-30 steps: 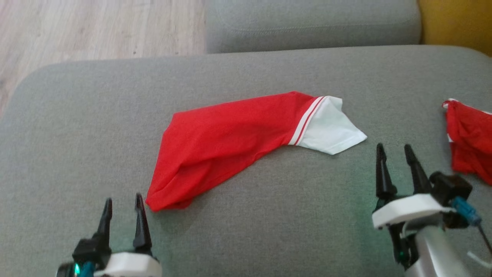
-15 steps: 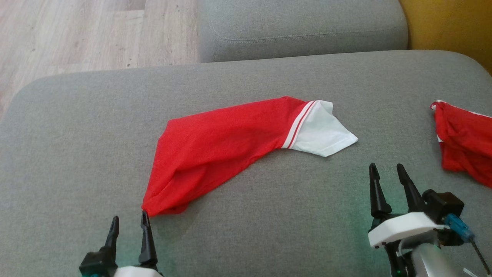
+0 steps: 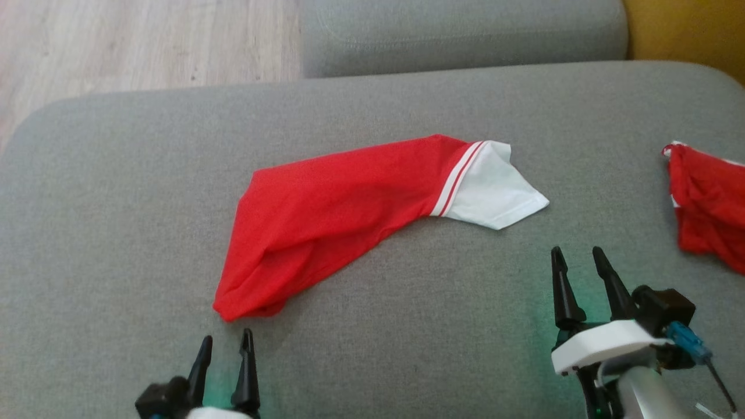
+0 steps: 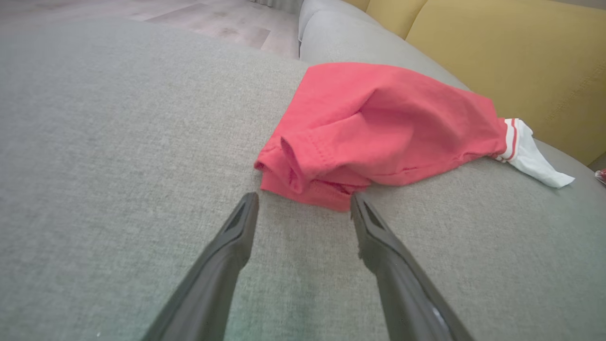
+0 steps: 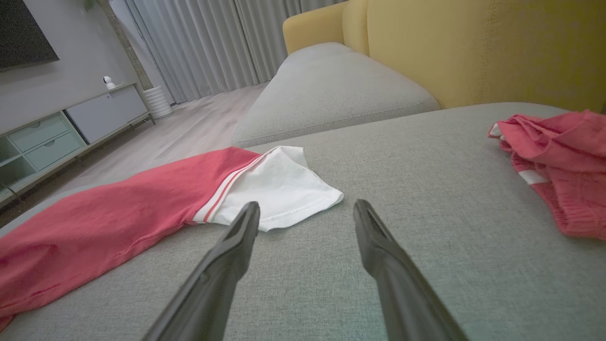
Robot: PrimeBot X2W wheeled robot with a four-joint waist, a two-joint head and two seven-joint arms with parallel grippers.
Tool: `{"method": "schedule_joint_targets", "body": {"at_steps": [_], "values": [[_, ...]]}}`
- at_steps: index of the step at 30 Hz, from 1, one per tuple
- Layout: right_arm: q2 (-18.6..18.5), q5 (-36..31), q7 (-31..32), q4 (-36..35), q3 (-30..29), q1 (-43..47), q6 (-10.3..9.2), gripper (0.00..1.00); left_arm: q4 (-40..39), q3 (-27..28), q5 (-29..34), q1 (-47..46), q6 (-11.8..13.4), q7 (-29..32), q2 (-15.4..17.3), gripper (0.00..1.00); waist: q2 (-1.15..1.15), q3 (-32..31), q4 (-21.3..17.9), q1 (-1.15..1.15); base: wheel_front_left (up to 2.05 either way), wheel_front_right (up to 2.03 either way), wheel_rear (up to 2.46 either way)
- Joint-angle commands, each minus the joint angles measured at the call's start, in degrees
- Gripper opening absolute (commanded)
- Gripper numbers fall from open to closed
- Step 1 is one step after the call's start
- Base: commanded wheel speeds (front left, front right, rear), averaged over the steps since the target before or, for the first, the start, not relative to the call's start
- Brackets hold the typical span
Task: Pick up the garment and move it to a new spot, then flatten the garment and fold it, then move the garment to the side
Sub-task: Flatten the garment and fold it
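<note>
A wide grey cushion point(image 3: 116, 203) takes up most of the head view and carries everything else. Beyond its far edge lies a second grey cushion point(image 3: 465, 29), with a yellow backrest point(image 3: 687, 29) at the far right and pale wood floor point(image 3: 145, 41) at the far left. The garment point(image 3: 332, 215) lies near the middle of the near cushion as a long, loosely bunched red band. It runs on a slant from its rumpled red end at the near left up to its white end point(image 3: 495, 192) at the right, where two thin white stripes mark the join. It rests on the cushion and nothing is holding it. A second red garment point(image 3: 710, 203) with white trim lies crumpled at the right edge, well apart from the first. The right gripper point(image 3: 577, 250) hovers low over bare cushion, its fingers spread apart and empty, near the white end and short of it. In the right wrist view that white end sits just past the left fingertip. The left gripper point(image 3: 227, 334) is at the near left with its fingers also spread and empty, pointing at the red end just beside them. In the left wrist view the hem sits between the two tips, and whether the right tip touches it cannot be told.
</note>
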Motion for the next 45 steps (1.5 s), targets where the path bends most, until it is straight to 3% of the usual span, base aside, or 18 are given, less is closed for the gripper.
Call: {"method": "schedule_joint_targets", "body": {"at_steps": [1,14,31,32,34,36,37,43,45], "values": [[-0.11,-0.01,-0.36,-1.57,1.48,-2.48,0.2,1.0,-0.96,1.6,-0.16,-3.85,-0.41,-0.3,0.09,1.0,0.0,0.87,-0.08,0.0,0.0,0.0,0.0],[-0.11,0.06,-0.36,-1.15,1.9,-3.75,0.2,1.0,-0.72,1.34,-3.2,-6.38,-2.37,-0.3,0.08,1.0,0.0,2.96,0.12,0.0,0.0,0.0,0.0],[-0.1,0.62,-0.36,-0.64,2.6,-4.43,0.2,1.0,-2.5,-1.04,-4.67,-8.0,-2.46,-0.3,0.08,1.0,0.0,4.09,-0.24,0.0,0.0,0.0,0.0],[-0.1,0.65,-0.36,-0.6,2.57,-4.45,0.2,1.0,-2.65,-1.09,-4.76,-7.95,-2.46,-0.3,0.08,0.95,0.0,4.13,-0.24,0.0,0.0,0.0,0.0],[-0.1,0.67,-0.36,-0.53,2.5,-4.51,0.2,1.0,-3.01,-0.99,-4.79,-7.88,-2.46,-0.3,0.08,0.44,0.0,4.17,-0.19,0.0,0.0,0.0,0.0],[-0.1,0.75,-0.36,-0.48,2.35,-4.6,0.2,1.0,-3.37,-0.7,-4.8,-7.81,-2.47,-0.3,0.08,0.18,0.0,4.25,-0.09,0.0,0.0,0.0,0.0],[-0.1,0.8,-0.36,-0.43,2.23,-4.73,0.2,1.0,-3.73,-0.4,-4.88,-7.73,-2.47,-0.3,0.08,0.0,0.0,4.3,0.02,0.0,0.0,0.0,0.0],[-0.1,0.21,-0.36,2.54,1.01,-7.86,0.2,1.0,-5.43,-1.7,-4.9,-7.33,-2.47,-0.3,0.08,0.0,0.0,4.98,1.99,0.0,0.0,0.0,0.0],[-0.1,-0.92,-0.36,6.42,-1.14,-11.38,0.2,1.0,-5.93,-3.12,-4.83,-7.48,-2.47,-0.3,0.08,0.0,0.0,5.62,3.57,0.0,0.0,0.0,0.0]]}}
